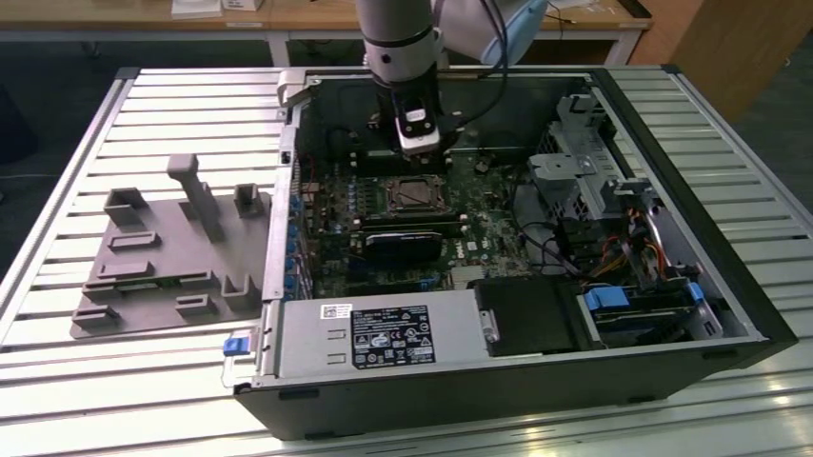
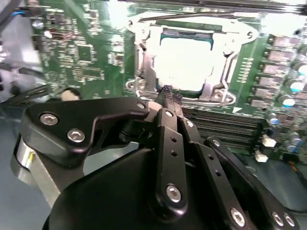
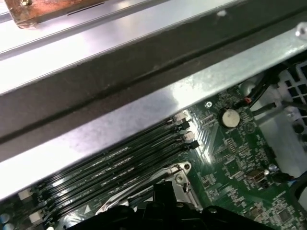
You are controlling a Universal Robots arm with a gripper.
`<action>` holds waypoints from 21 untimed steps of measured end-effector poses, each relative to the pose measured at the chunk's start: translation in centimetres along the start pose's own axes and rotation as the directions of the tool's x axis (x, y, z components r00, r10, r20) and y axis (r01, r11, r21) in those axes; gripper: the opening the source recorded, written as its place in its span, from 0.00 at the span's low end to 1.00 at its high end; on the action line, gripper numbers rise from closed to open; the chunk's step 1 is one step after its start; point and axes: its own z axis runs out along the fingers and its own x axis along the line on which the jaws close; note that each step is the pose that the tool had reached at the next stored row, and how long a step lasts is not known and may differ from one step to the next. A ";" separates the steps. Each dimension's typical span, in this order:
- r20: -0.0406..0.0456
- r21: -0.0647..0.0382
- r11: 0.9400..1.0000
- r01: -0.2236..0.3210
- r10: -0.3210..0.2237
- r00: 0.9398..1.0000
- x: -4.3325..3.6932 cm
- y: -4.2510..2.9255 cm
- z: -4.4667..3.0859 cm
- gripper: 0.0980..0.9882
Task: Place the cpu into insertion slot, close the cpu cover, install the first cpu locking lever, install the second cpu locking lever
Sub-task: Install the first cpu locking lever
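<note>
Inside the open computer case, the insertion slot [image 1: 417, 193] sits on the green motherboard. In the second wrist view the cpu [image 2: 184, 62] lies in it, its pale top glaring. The silvery cpu cover [image 2: 144, 60] lies flat around the cpu. A thin locking lever [image 2: 192, 18] runs along the socket's far edge. My gripper [image 1: 421, 152] hangs just over the edge of the socket nearest the memory slots. Its black fingertips [image 2: 169, 94] are shut together with nothing visible between them. The dark tip also shows in the first wrist view [image 3: 162, 188].
Black memory slots [image 3: 110, 167] run beside the socket, under the case's metal wall [image 3: 144, 110]. A black heatsink-like block [image 1: 406, 240], a power supply [image 1: 375, 335] and drive bays with cables [image 1: 610, 200] crowd the case. A grey fixture tray [image 1: 166, 257] lies on the exterior view's left.
</note>
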 end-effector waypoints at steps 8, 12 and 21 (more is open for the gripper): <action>-0.063 0.037 0.999 -0.001 0.004 0.998 -0.71 -0.17 0.17 0.00; -0.069 0.040 0.999 -0.001 0.004 0.998 -1.05 -0.75 0.19 0.00; -0.074 0.044 0.999 -0.001 0.005 0.997 -1.61 -1.78 0.20 0.00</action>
